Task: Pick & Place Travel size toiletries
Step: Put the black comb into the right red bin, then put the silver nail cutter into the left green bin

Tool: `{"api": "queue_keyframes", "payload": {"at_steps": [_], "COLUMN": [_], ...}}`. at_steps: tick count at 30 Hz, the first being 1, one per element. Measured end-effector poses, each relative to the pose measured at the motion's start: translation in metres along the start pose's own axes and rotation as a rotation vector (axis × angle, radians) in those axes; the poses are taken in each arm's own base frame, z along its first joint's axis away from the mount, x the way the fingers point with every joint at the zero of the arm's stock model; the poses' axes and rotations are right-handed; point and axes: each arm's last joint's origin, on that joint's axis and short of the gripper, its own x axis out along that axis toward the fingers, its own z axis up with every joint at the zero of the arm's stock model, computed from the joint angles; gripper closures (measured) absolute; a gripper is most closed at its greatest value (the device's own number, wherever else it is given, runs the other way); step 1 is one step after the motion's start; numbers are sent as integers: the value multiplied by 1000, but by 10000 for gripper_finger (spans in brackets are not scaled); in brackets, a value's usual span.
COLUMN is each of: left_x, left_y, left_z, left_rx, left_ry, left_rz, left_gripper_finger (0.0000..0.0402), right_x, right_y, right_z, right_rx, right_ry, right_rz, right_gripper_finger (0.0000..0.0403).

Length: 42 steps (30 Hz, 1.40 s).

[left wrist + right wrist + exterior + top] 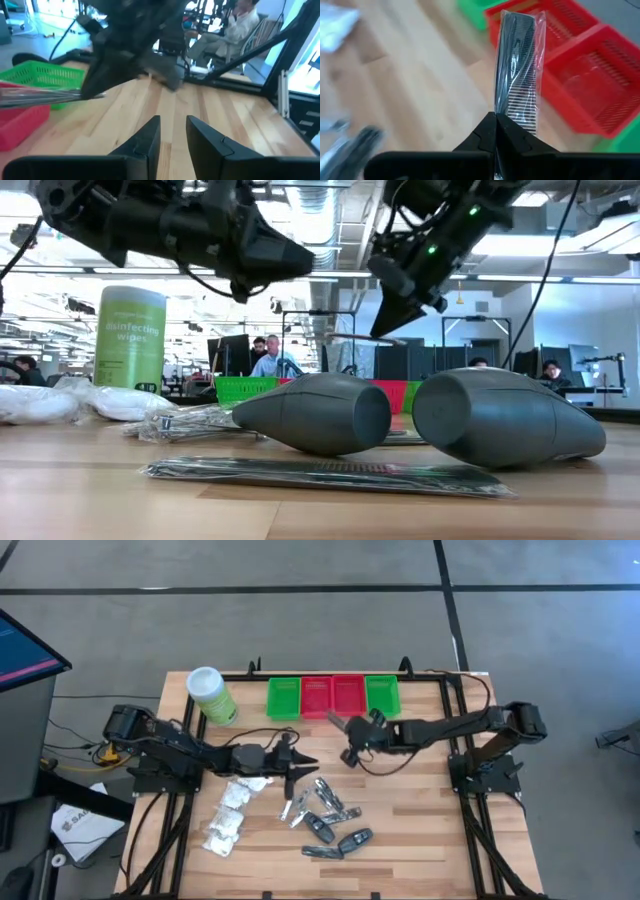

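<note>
Right arm holding a wrapped comb above the table beside the trays.
The right gripper point(496, 120), fingers pinched together on a clear-wrapped black comb point(517, 70), reaches toward the red trays point(590, 85); the left gripper point(172, 135), fingers slightly apart and empty, extends high over the table point(420, 830) beside the remaining toiletries point(325, 825).

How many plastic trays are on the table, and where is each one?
4, in one row at the table's far edge: green tray, red tray, second red tray, second green tray. None seems hidden.
</note>
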Motion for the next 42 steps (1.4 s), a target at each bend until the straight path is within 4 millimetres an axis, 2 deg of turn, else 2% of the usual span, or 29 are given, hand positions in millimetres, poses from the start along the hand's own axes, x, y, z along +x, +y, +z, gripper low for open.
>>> {"api": "queue_keyframes", "payload": {"at_steps": [6, 12, 16, 22, 28, 32, 38, 42], "left_x": [-29, -53, -61, -60, -60, -60, -60, -60], "left_y": [6, 13, 16, 17, 18, 18, 18, 18], "left_z": [9, 8, 6, 4, 4, 4, 4, 4], "left_rx": [-15, -35, -39, -42, -42, -42, -42, -42], "left_ry": [-58, -92, -103, -101, -101, -102, -102, -102], "left_rz": [-9, -11, 13, 42, 55, 55, 56, 56], "left_gripper_finger": [314, 314, 314, 314, 314, 314, 314, 314], "right_x": [17, 27, 32, 46, 76, 84, 76, 71], "right_y": [-26, -49, -66, -81, -89, -93, -91, -78], "right_z": [7, 18, 26, 26, 19, 19, 24, 24], "right_rx": [67, 137, 189, 221, 246, 257, 226, 185], "right_ry": [5, -31, -55, -56, -37, -56, -83, -75], "right_rz": [-66, -81, -53, -68, -69, -55, -37, 58], "right_gripper_finger": [403, 403, 403, 403, 403, 403, 403, 403]}}
